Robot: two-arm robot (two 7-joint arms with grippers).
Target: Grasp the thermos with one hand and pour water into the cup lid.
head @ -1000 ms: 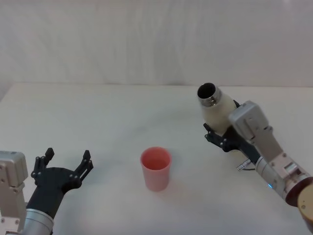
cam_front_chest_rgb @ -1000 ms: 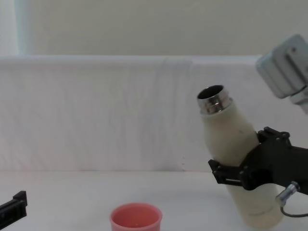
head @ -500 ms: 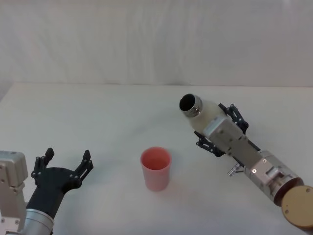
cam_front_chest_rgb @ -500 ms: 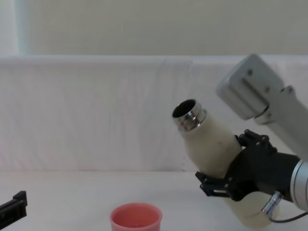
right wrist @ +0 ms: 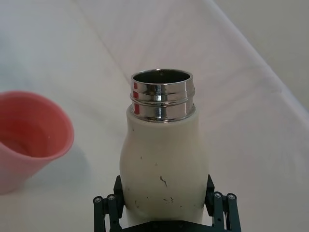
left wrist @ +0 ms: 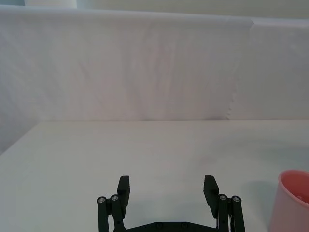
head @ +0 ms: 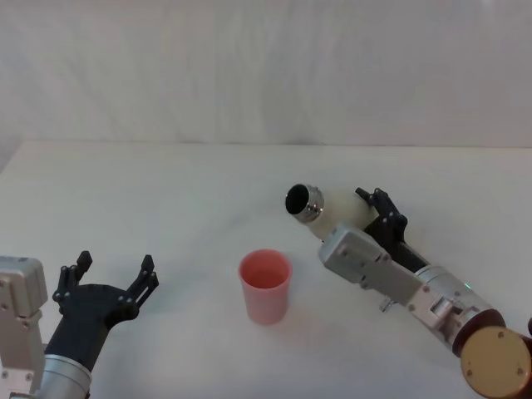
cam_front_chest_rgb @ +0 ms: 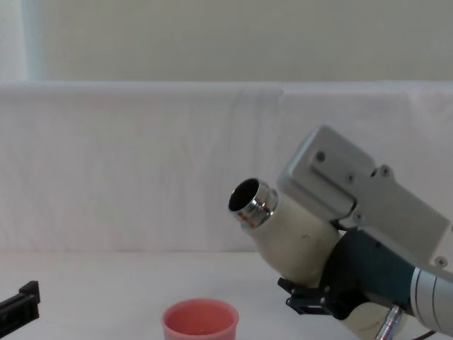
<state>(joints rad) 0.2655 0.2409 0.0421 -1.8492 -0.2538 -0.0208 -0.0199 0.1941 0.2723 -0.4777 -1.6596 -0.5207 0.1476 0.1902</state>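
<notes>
Above the bench, the right pincer is clamped round the thermos, tilted with its open neck toward the cup standing just left. The left pincer rests spread wide, holding nothing, near the bench's left edge.

— What finish does the tall cream-white thermos have?
— You see a matt, scuffed body and a glossy steel threaded neck.
— And the small pink cup lid?
— Smooth plastic, on your matt white table.
</notes>
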